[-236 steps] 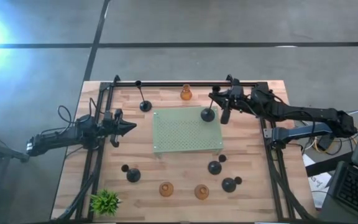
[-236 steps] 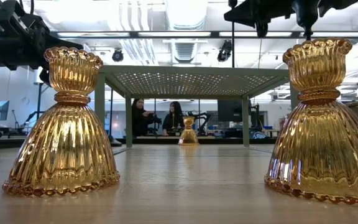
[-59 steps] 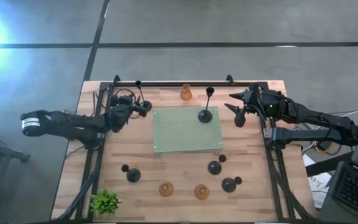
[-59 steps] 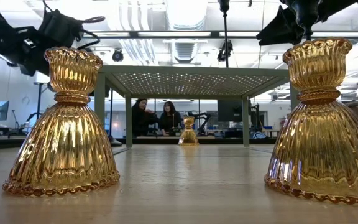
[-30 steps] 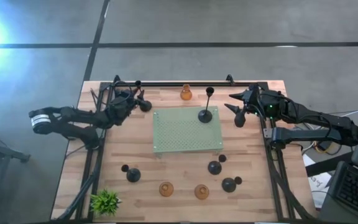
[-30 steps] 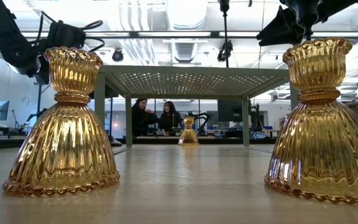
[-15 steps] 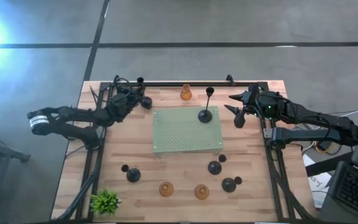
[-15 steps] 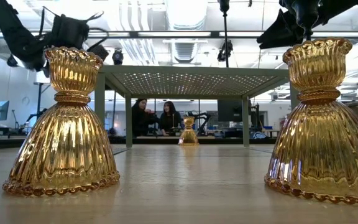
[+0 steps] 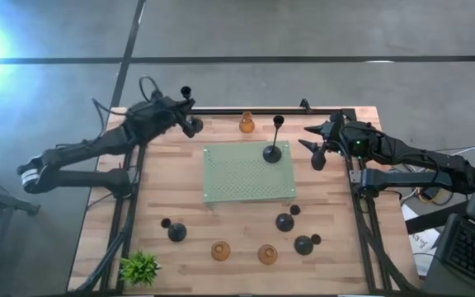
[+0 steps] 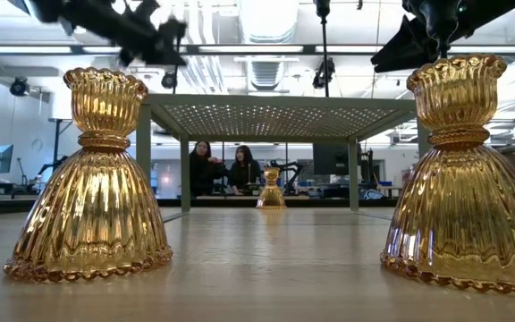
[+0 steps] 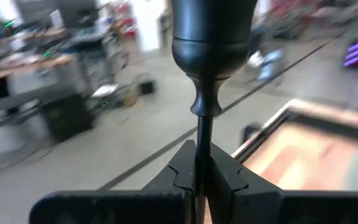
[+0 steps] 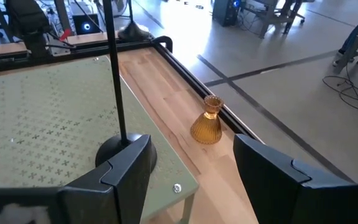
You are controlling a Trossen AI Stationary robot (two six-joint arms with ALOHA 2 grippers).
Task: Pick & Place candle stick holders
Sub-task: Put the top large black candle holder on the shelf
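— Two fingers (image 11: 182, 171) of the left gripper (image 11: 202, 177) are pressed together on the thin stem of a tall black holder (image 11: 211, 50), aren't they?
— Yes. In the left wrist view the stem rises straight out of the pinch, and the cup at its top fills the upper part of the picture. The base is cut off below the fingers.
— Where is that from above?
— The left gripper (image 9: 180, 120) is at the table's (image 9: 171, 177) far left corner, over the black rail (image 9: 246, 110). The holder's base (image 9: 193, 126) shows just beside it, the cup (image 9: 185, 90) beyond the table edge, but the holder is upright. Whether the base touches the wood, I cannot tell.
— And the right gripper?
— The right gripper (image 12: 191, 158) stands partly open, holding nothing. Between its fingers its wrist view shows a second tall black holder (image 12: 118, 93) upright on the green perforated stand (image 12: 42, 112), and a squat amber holder (image 12: 206, 121) on the wood by the rail.
— Does the low view add anything?
— Two more amber holders (image 10: 97, 179) up close, which block most of the table, and two people (image 10: 222, 170) seated far behind. From above, three short black holders (image 9: 284, 221) and a small green plant (image 9: 139, 267) sit on the near side.
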